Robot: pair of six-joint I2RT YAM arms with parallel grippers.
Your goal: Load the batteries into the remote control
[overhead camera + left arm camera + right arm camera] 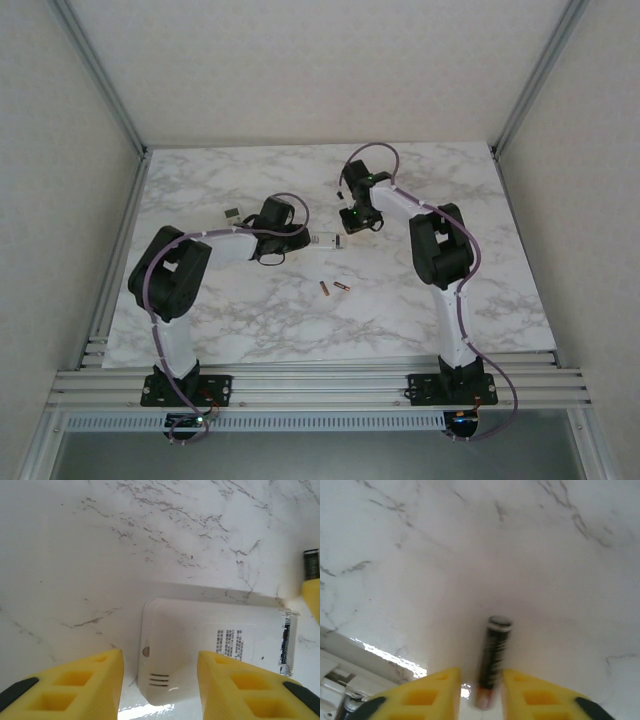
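Observation:
The white remote control [200, 625] lies back-up on the marble, its open battery bay [286, 645] at the far end. My left gripper [160, 655] is open over its rounded end: one yellow finger [95, 680] stands clear of the edge and the other overlaps the body. My right gripper [480, 675] is closing on the near end of a dark battery [494, 655], which sticks out past the fingertips and looks blurred. The same battery [311, 562] shows beside the bay. From above, the right gripper [352, 222] hangs at the remote's [325, 240] right end.
Two loose batteries [324, 288] [342, 287] lie side by side on the marble in front of the remote. A small pale piece [231, 213] rests behind the left arm. Metal rails and white walls frame the table.

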